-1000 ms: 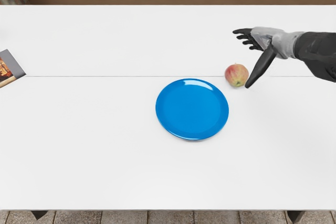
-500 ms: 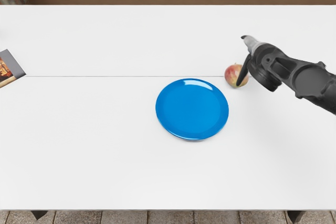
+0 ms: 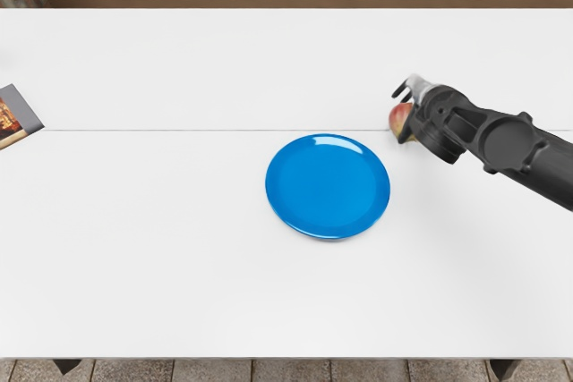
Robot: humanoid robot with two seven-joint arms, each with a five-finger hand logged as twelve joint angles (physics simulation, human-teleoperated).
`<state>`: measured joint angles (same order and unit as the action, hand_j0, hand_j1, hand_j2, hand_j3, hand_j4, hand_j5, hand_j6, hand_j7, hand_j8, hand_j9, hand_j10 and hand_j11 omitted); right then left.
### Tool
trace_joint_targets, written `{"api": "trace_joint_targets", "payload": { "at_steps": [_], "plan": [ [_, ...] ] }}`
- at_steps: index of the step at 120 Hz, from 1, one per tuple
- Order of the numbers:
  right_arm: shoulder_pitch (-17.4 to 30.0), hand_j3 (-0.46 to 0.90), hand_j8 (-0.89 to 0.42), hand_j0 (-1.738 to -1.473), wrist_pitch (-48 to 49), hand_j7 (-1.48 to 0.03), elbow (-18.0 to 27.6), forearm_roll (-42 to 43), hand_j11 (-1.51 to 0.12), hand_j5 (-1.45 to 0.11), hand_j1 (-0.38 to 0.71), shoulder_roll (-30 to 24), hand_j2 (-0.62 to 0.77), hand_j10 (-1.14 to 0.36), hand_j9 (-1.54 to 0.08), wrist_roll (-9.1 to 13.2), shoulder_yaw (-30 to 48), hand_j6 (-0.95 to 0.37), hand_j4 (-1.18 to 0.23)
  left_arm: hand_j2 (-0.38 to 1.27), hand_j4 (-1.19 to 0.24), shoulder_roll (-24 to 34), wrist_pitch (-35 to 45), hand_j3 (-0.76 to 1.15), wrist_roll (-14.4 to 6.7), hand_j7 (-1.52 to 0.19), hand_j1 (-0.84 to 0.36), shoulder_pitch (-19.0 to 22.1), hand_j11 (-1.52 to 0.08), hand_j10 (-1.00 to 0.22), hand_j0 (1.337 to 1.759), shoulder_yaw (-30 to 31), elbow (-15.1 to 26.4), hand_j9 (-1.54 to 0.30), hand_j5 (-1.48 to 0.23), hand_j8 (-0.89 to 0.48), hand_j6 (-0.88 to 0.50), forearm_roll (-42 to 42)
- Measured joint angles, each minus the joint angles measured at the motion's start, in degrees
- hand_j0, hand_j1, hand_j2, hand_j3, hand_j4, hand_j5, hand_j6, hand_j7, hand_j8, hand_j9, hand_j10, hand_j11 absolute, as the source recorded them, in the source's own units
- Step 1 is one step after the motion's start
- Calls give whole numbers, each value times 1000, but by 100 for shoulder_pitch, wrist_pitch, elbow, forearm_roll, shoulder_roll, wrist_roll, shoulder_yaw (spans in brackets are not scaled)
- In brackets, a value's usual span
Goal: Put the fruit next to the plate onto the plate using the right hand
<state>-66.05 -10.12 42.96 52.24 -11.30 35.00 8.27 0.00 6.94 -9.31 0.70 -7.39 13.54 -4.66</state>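
right hand: positioned at the apple, covering its right and upper sides. the hand is seen from behind the wrist, which hides most of it. whether it is open or clamped on the fruit cannot be determined. contact with the apple appears likely but is not confirmed.

apple: only a red-yellow sliver of its left side shows. it sits off the plate, just beyond the plate's upper right rim, with white table visible between the two.

item count: one apple, one blue plate, one printed booklet at the table's left edge, well apart from the rest. one arm is in view.

arm pose: the right forearm enters from the right edge and slants up and left towards the apple, wrist leading.
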Motion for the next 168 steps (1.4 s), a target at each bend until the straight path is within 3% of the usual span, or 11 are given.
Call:
{"api": "trace_joint_targets", "payload": {
  "at_steps": [27,56,66,83,101,117,136,156,168],
  "plan": [
    [8,0,-373,-1654,35,-630,11,1,-657,-641,117,-4,27,-471,-656,-2,9,-487,-480,2,-7,0,0,0,0,-9,341,0,-9,-7,1658,0,0,-9,-9,-7,-7,0],
    [-42,0,-347,-1655,108,-708,173,-461,-724,-717,144,-227,79,-448,-723,2,273,-441,-539,1,-7,0,0,0,0,-9,341,0,-9,-7,1658,0,0,-9,-9,-7,-7,0],
    [-50,0,-340,-1655,256,-712,595,-762,-722,-721,149,-571,80,-442,-722,3,633,-433,-543,1,-7,0,0,0,0,-9,341,0,-9,-7,1658,0,0,-9,-9,-7,-7,0],
    [-39,0,-337,-1655,472,-715,1797,-1184,-721,-720,153,-1139,83,-439,-720,3,1272,-427,-547,1,-7,0,0,0,0,-9,341,0,-9,-7,1658,0,0,-9,-9,-7,-7,0],
    [158,0,-339,-1655,538,-709,2855,-1432,-714,-712,152,-1319,85,-443,-712,2,1600,-430,-543,1,-7,0,0,0,0,-9,341,0,-9,-7,1658,0,0,-9,-9,-7,-7,0],
    [653,0,-349,-1656,555,-695,3196,-1479,-699,-695,141,-1039,55,-451,-697,2,1712,-441,-534,1,-7,0,0,0,0,-9,341,0,-9,-7,1658,1,0,-9,-9,-7,-7,0],
    [1074,0,-345,-1658,557,-686,3273,-1498,-684,-690,178,-762,174,-447,-691,3,1710,-442,-524,1,-7,0,0,0,0,-9,341,0,-9,-7,1658,1,0,-9,-9,-7,-7,0],
    [1182,0,-173,-1658,680,-332,3677,-1496,-331,-335,-90,-1029,72,-229,-336,0,2223,-217,-252,1,-7,0,0,0,0,-9,341,0,-9,-7,1658,1,0,-9,-9,-7,-7,0],
    [1399,0,-117,-1658,1477,-217,3901,-1684,-216,-219,-177,-1202,42,-151,-220,0,2971,-144,-165,1,-7,0,0,0,0,-9,341,0,-9,-7,1658,1,0,-9,-9,-7,-7,0]
  ]
}}
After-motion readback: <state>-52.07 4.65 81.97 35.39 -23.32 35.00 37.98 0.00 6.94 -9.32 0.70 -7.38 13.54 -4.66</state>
